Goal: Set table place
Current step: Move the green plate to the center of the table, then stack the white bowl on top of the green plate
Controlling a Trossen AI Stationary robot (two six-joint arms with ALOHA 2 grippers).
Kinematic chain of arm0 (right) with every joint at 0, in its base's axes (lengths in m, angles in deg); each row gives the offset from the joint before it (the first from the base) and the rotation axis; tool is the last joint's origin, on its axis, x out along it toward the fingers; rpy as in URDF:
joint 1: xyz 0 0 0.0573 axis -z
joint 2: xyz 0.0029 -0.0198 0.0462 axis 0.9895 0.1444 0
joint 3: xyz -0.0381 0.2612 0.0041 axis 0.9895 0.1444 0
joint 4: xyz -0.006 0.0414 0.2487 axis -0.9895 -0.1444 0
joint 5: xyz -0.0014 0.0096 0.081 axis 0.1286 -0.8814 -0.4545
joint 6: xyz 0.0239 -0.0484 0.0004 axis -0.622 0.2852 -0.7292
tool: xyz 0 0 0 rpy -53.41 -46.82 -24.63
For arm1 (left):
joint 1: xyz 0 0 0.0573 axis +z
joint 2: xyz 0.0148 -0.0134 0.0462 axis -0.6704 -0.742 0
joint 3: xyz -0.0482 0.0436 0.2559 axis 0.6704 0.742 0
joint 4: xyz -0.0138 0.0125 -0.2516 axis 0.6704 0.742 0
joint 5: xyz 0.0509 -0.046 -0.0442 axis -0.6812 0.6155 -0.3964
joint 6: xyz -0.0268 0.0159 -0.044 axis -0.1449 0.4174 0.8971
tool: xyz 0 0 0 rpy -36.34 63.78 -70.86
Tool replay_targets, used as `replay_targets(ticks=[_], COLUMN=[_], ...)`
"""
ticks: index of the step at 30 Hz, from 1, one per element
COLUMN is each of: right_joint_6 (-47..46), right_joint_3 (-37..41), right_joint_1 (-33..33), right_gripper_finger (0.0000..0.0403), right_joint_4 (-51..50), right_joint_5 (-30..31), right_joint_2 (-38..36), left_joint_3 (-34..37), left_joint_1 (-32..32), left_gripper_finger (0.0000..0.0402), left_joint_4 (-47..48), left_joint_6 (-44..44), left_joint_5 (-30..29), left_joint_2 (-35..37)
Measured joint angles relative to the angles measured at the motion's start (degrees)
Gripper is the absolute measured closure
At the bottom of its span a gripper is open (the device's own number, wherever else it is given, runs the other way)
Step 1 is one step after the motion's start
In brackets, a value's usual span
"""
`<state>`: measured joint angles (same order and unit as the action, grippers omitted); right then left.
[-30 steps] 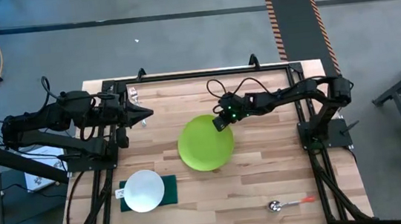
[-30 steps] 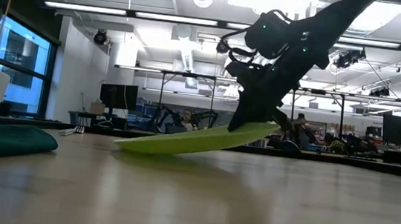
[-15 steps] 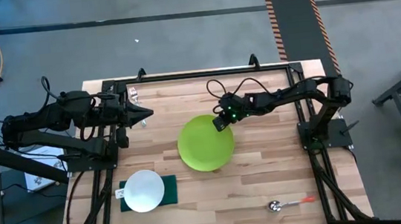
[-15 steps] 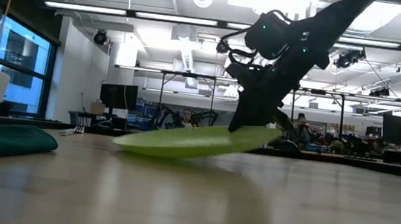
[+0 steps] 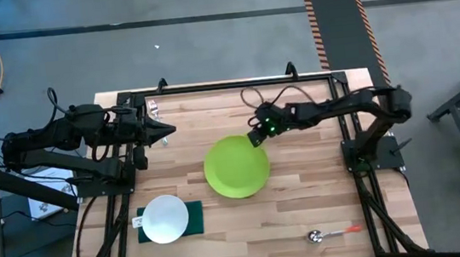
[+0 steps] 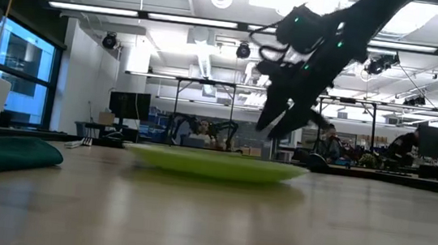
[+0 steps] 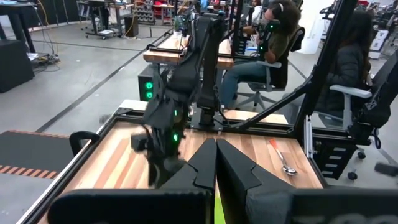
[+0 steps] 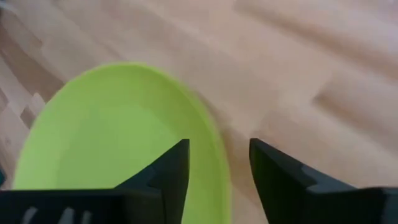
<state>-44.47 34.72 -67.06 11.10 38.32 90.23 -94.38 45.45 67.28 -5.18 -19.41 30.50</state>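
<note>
table (image 5: 307,206): green plate (image 5: 236,166) now flat | right tool (image 5: 256,138) spread, lifted off | left tool (image 5: 168,131) closed

Around you is a grey concrete floor (image 5: 204,46), with a black mat edged in orange hazard stripes (image 5: 340,23) lying on it. Long ceiling lights (image 6: 157,16) brighten the white hall, a tall window (image 6: 21,69) glows blue, and people sit on office chairs (image 7: 348,106) at workbenches (image 7: 186,53).

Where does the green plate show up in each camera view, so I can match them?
High view: green plate at the table's middle.
Low view: flat on the tabletop, centre.
Left wrist view: only a thin green sliver between the shut fingers.
Right wrist view: fills the left half.
Shared landmark: the right gripper, open just beyond the plate's rim.
</note>
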Motion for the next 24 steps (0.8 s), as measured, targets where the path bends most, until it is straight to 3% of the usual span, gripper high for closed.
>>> replay_targets(ticks=[6,10,18,24], right_joint_6=[2.46,-2.36,-15.99,-8.32], right_joint_3=[0.1,4.67,19.13,20.95], right_joint_1=[-2.66,-8.07,-22.68,-25.68], right_gripper_finger=[0.0233,0.0233,0.0233,0.0233], right_joint_4=[-10.23,-10.14,10.48,28.68], right_joint_5=[7.14,8.77,10.91,10.05], right_joint_2=[-11.95,-18.29,-26.53,-27.16], left_joint_3=[0.0,0.0,0.0,0.0], left_joint_1=[0.0,0.0,0.01,0.0], left_gripper_finger=[0.0401,0.0401,0.0401,0.0401], left_joint_4=[2.21,2.3,2.25,2.12], left_joint_6=[0.18,1.52,5.51,7.34], left_joint_5=[0.01,0.01,-1.32,-1.46], left_joint_2=[-0.01,-0.01,0.01,-0.01])
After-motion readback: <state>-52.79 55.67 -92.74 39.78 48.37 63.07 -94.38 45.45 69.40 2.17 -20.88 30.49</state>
